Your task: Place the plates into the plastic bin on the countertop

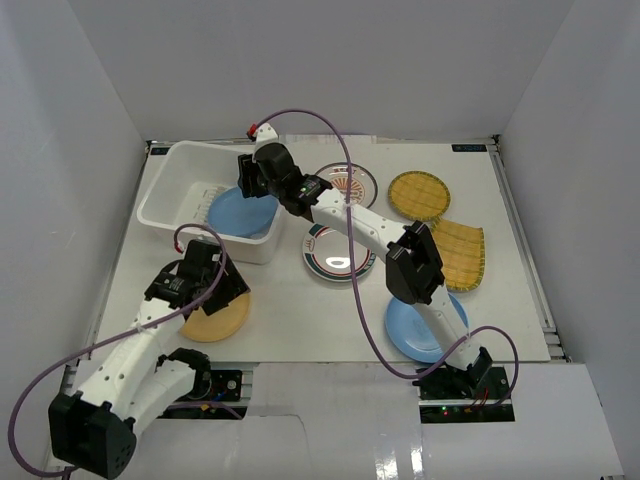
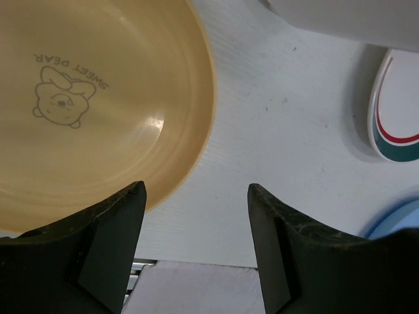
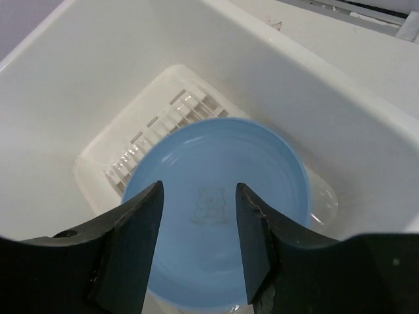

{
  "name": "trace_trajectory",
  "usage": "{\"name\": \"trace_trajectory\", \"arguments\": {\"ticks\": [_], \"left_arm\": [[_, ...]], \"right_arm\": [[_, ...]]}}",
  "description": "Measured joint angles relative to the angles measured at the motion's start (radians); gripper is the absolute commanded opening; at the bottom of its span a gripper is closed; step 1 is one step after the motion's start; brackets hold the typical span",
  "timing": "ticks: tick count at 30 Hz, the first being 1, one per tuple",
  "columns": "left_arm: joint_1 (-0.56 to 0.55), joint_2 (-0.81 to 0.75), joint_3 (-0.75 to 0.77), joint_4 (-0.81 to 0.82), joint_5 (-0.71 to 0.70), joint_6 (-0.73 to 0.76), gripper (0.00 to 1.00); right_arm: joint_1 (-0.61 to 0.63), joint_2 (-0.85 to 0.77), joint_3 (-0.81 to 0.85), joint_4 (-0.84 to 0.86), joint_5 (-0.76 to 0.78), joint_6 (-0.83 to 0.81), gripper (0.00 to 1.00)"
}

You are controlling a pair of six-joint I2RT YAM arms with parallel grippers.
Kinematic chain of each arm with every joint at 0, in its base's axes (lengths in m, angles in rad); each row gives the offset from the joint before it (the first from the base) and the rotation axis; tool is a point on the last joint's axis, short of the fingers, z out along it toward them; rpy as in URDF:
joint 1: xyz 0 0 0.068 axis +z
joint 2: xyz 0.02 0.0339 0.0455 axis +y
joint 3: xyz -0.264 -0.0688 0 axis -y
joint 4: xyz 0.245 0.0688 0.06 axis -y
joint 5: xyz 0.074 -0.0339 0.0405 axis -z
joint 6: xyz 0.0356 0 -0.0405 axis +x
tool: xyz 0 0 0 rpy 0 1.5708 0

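**One blue plate binned, yellow-orange plate next in line**

The right end effector (image 3: pixel 198 191) hangs over the plastic bin (image 1: pixel 160 205) with its fingers spread and nothing between them. Directly below it, a blue plate (image 3: pixel 278 196) with a small printed bear lies on the bin's slotted bottom, its near edge against the wall. It looks delivered and let go, so this arm's step reads as finished apart from the retreat.

The left end effector (image 2: pixel 196 190) is also released and empty. It sits low over the counter (image 1: pixel 310 310), beside the rim of the yellow-orange plate (image 2: pixel 98 131), with one finger overlapping that rim in the wrist view. Whether that finger touches the plate cannot be told. This looks like the approach for the next pick.

Six plates are outside the bin, all on the counter:
- the yellow-orange plate, near the bin's front wall
- a green-and-red-rimmed plate (image 1: pixel 330 255), just right of the bin
- a sunburst plate (image 1: pixel 356 178), behind it
- two yellow woven-look plates (image 1: pixel 418 195) (image 1: pixel 462 255), to the right and overlapping at their edges
- a second blue plate (image 1: pixel 405 335), partly under the right arm's forearm

For the next move, the left end effector probably needs to straddle the thin rim, one finger over and one under. A flat plate on a flat surface offers little to pinch. The right arm should lift clear of the bin first, because both arms would otherwise crowd the same opening.
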Motion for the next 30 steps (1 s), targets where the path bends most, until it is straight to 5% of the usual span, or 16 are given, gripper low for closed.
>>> {"name": "trace_trajectory", "arguments": {"ticks": [7, 13, 20, 24, 29, 30], "left_arm": [[-0.014, 0.191, 0.000, 0.076, -0.043, 0.024, 0.69], [-0.082, 0.284, 0.011, 0.096, -0.099, 0.042, 0.63], [-0.167, 0.446, 0.036, 0.114, -0.164, 0.064, 0.54], [-0.183, 0.477, 0.036, 0.116, -0.196, 0.069, 0.32], [-0.217, 0.479, 0.036, 0.113, -0.262, 0.076, 0.00], [-0.233, 0.479, 0.039, 0.108, -0.283, 0.079, 0.00]], "right_arm": [[0.000, -0.130, -0.169, 0.016, -0.017, -0.056, 0.49], [0.000, -0.728, -0.819, 0.094, -0.042, -0.072, 0.42], [0.018, -1.229, -1.415, 0.099, -0.005, 0.007, 0.53], [0.025, -1.334, -1.637, -0.070, 0.035, 0.068, 0.60], [0.043, -1.389, -1.681, -0.190, 0.069, 0.127, 0.65], [0.052, -1.392, -1.681, -0.202, 0.079, 0.138, 0.65]]}}
